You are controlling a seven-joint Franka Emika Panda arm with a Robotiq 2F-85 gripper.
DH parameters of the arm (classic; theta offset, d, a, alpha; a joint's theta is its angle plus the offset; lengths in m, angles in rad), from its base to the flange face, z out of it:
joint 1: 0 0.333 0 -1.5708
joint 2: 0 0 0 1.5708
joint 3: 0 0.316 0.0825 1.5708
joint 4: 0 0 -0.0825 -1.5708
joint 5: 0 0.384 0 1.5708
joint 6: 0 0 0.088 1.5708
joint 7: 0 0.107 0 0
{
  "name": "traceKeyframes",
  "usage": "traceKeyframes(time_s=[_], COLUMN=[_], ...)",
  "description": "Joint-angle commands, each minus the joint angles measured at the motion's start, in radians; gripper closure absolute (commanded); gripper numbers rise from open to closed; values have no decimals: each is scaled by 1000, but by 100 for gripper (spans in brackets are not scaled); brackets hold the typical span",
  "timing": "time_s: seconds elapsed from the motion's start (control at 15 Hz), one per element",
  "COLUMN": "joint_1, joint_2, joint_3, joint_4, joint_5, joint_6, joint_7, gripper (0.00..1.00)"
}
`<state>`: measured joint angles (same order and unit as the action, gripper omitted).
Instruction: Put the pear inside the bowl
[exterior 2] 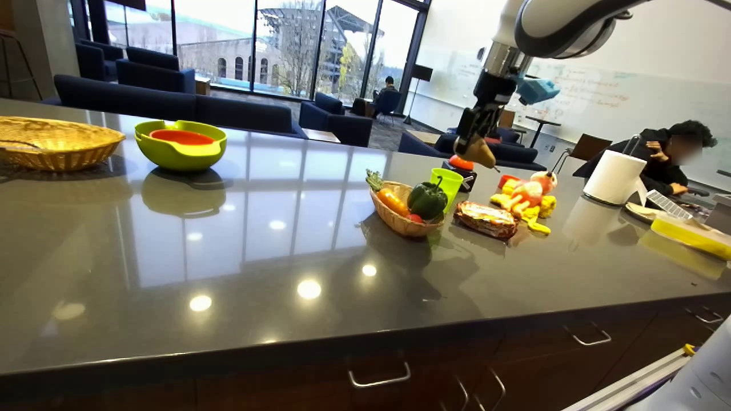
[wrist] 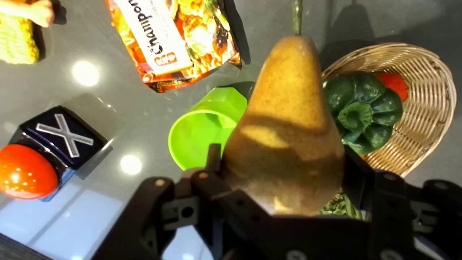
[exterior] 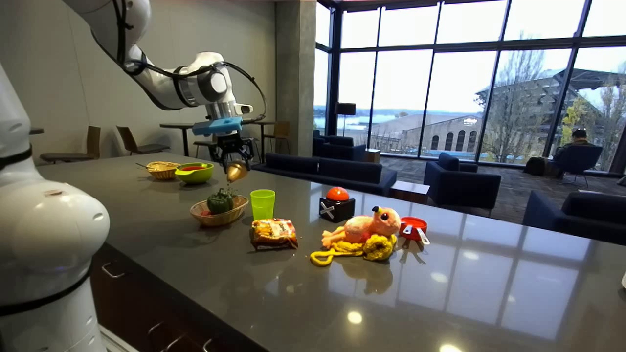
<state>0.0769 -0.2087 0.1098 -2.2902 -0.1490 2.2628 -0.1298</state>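
Your pear (wrist: pixel 290 97) hangs in the air above the worktop (exterior 2: pixel 143 319), stem tipped downward, clamped in your gripper (wrist: pixel 282 155). In the wrist view, a green cup (wrist: pixel 195 139) and a wicker basket (wrist: pixel 429 104) bearing a green pepper (wrist: pixel 361 112) appear to either side of it, with a food packet (wrist: pixel 177 43) lying near the cup. Well apart from your pear, the green bowl (exterior 2: pixel 180 158) stands upright on the same surface in an exterior view, red showing inside, near a second wicker basket (exterior 2: pixel 71 157).
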Motion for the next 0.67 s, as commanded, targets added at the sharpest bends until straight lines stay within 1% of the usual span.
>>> traceKeyframes(time_s=[0.0, 0.33, 0.6], joint_1=[31, 62, 77], joint_2=[58, 144, 201], joint_3=[4, 20, 40], joint_4=[59, 125, 192], joint_5=[7, 16, 10], joint_6=[-25, -47, -81], joint_7=[-56, -89, -53], gripper=[47, 47, 47])
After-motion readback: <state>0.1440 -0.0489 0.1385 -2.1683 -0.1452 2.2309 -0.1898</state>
